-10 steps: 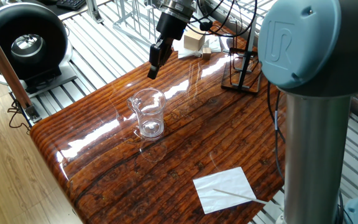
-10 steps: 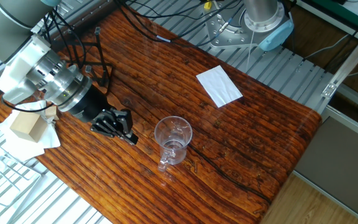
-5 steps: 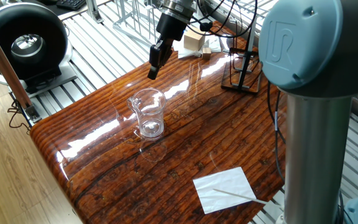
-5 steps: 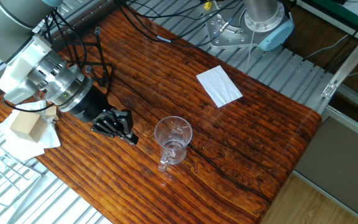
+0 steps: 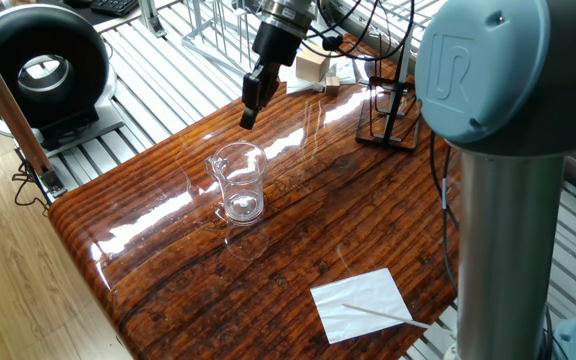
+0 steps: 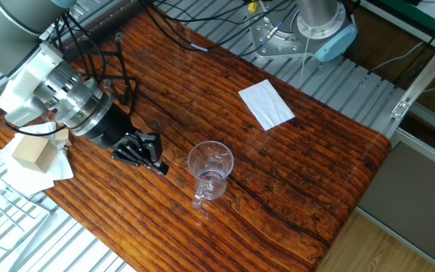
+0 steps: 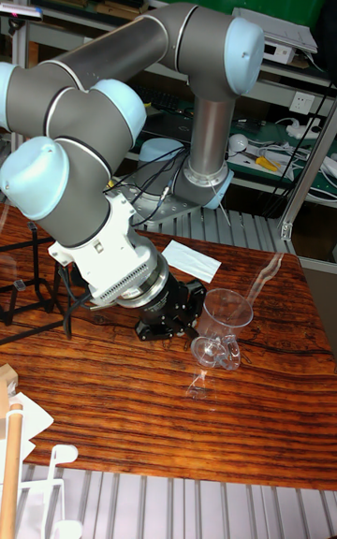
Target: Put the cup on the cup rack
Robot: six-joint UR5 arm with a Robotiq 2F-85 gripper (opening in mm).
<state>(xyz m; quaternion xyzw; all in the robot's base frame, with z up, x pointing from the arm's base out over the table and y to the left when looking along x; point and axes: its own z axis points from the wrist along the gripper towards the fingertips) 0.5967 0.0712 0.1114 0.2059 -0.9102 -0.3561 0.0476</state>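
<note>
The clear cup stands upright on the wooden table, near its middle, with nothing in it. It also shows in the other fixed view and the tall view. My gripper hangs low just beside the cup, apart from it, pointing toward it. Its black fingers are closed and hold nothing; the tall view shows the gripper a short gap from the cup. The black wire cup rack stands at the table's far edge, behind the arm, and is bare.
A wooden block on white paper lies by the rack's side of the table. A white paper sheet lies near the opposite corner. A silver wire rack and a black round device stand off the table. The robot's column rises beside it.
</note>
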